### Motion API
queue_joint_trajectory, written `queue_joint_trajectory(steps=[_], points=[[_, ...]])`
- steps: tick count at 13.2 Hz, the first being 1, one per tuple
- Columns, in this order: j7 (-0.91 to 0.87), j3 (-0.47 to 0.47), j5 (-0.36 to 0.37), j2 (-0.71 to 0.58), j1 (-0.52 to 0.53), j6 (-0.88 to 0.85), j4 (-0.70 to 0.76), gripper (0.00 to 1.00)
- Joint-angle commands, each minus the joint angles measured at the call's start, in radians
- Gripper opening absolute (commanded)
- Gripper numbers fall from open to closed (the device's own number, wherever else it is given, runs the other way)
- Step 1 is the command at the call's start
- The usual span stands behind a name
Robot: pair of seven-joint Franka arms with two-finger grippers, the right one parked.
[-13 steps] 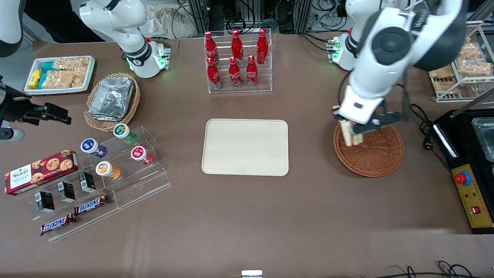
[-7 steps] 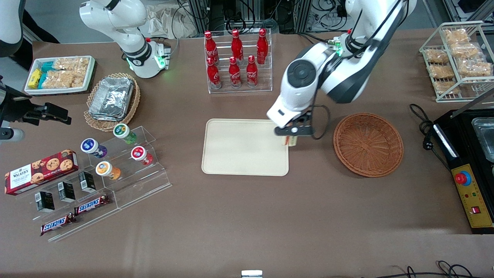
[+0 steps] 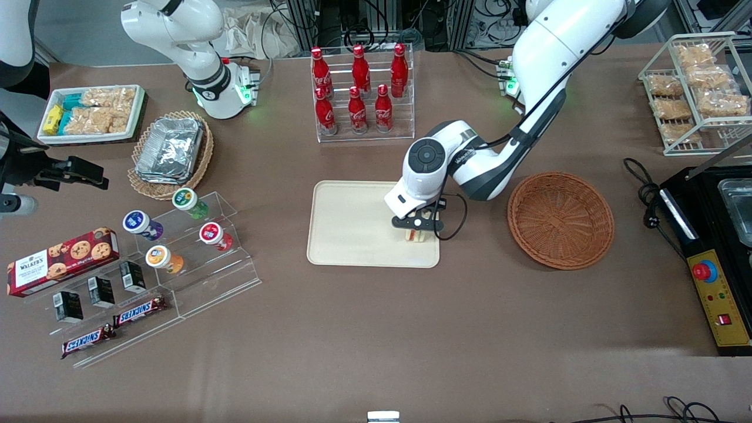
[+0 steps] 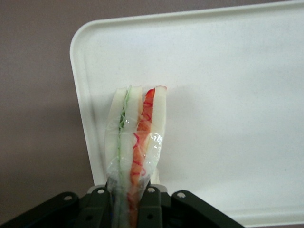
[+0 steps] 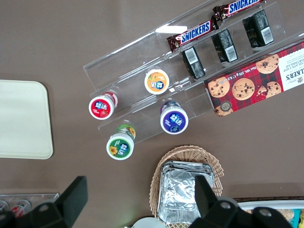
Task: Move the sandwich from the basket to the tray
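Seemingly low, hand (image 3: 418, 228) grips sandwich (image 4: 137, 137) above tray (image 3: 352, 223).

Sandwich (image 4: 137, 137): triangular wedge of pale bread in clear wrap, green and red-orange layers along the cut edge, standing on edge, pinched between the fingers (image 4: 97, 202) of the gripper (image 3: 418, 228), low over the tray (image 3: 352, 223) near its corner nearest the basket (image 3: 561, 220). Tray: flat, cream-beige, rectangular with rounded corners and a low rim, lying on the brown desk (image 3: 376, 329). Basket: round, shallow, reddish-brown wicker, nothing in it, beside the tray toward the working arm's end
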Motion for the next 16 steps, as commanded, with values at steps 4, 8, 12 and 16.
queue_joint_trajectory(steps=[4, 8, 12, 16], points=[[-0.043, 0.015, 0.122, 0.046, 0.005, -0.003, 0.05, 0.97], [-0.049, 0.017, 0.112, 0.047, 0.005, -0.006, 0.051, 1.0], [-0.204, 0.014, 0.098, 0.032, 0.005, -0.022, 0.097, 1.0], [-0.283, 0.008, 0.075, -0.063, 0.006, -0.222, 0.163, 1.0]])
